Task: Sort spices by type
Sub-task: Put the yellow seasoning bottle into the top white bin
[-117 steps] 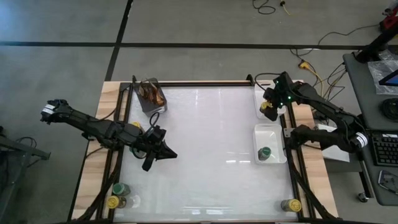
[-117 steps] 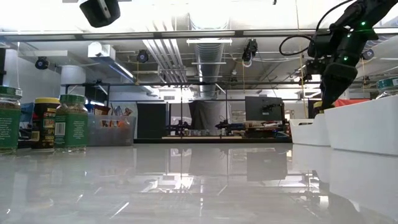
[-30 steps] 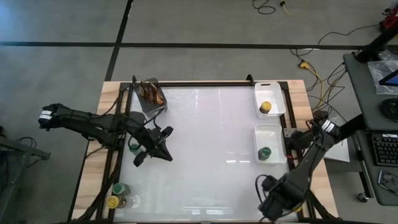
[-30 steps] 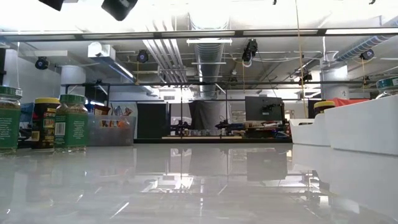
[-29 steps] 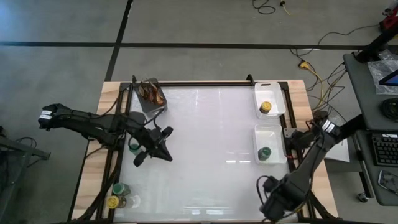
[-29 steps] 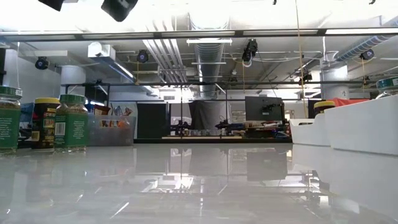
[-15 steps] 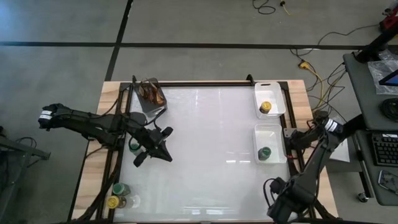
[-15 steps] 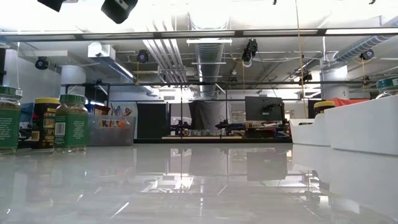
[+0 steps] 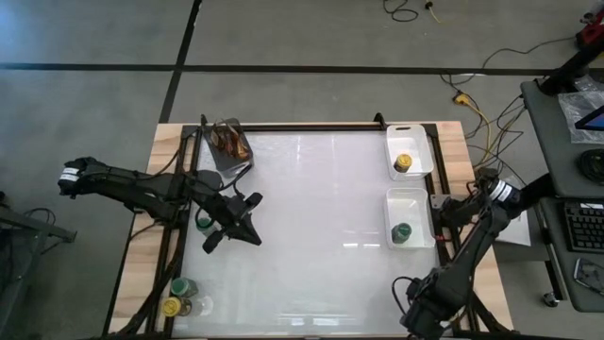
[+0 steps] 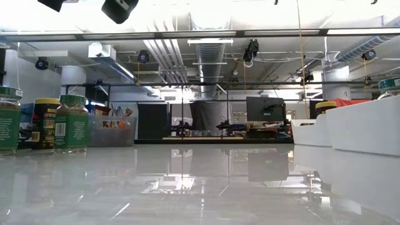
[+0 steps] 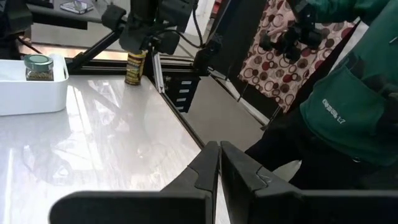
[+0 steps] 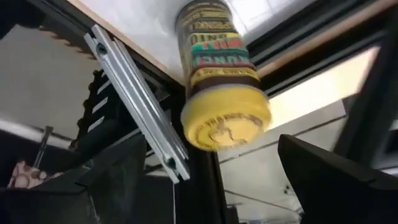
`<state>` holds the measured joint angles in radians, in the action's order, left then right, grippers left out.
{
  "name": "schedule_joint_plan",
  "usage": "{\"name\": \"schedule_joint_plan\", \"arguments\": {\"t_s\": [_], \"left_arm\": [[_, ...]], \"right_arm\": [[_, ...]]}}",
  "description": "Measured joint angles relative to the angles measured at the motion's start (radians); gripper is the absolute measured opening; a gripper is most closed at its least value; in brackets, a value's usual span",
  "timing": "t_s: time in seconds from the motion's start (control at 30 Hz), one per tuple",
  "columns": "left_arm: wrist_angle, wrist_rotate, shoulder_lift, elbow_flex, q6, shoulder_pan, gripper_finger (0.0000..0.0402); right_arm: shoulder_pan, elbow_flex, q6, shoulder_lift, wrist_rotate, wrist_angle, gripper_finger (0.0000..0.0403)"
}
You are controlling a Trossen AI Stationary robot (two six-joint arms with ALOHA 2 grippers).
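A yellow-lidded spice jar (image 12: 219,81) stands at the table's near right corner. My right gripper (image 9: 425,314) hangs above it, open, with one finger on each side of the lid (image 12: 226,122) and apart from it. My left gripper (image 9: 251,232) is shut and holds nothing, over the table's left middle. A green-lidded jar (image 9: 203,223) stands beside it. At the near left corner stand a green-lidded jar (image 9: 182,286) and a yellow-lidded one (image 9: 171,306). One yellow-lidded jar (image 9: 403,163) sits in the far white tray (image 9: 419,132). A green-lidded one (image 9: 402,232) sits in the near tray (image 9: 408,196).
A grey cup of brown sticks (image 9: 229,142) stands at the far left corner. Dark rails (image 12: 134,106) run along the table's edges. A person in a green top (image 11: 348,106) stands beyond the table's near right side. The middle of the white table (image 9: 321,208) is free.
My right gripper has moved from the far white tray to the yellow-lidded jar at the near right corner, tipping further down. Its fingers have opened wider.
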<state>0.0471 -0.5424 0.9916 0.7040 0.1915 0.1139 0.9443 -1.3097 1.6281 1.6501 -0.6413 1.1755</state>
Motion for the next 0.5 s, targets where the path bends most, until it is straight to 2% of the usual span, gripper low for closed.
{"name": "schedule_joint_plan", "arguments": {"t_s": [0.23, 0.5], "left_arm": [[-0.001, 0.000, 0.000, 0.000, 0.000, 0.000, 0.0000], [-0.004, 0.000, 0.000, 0.000, 0.004, 0.000, 0.0000]], "right_arm": [[0.000, 0.061, -0.054, -0.001, -0.015, -0.018, 0.0337], [0.000, 0.129, -0.077, -0.001, -0.043, -0.116, 0.0308]]}}
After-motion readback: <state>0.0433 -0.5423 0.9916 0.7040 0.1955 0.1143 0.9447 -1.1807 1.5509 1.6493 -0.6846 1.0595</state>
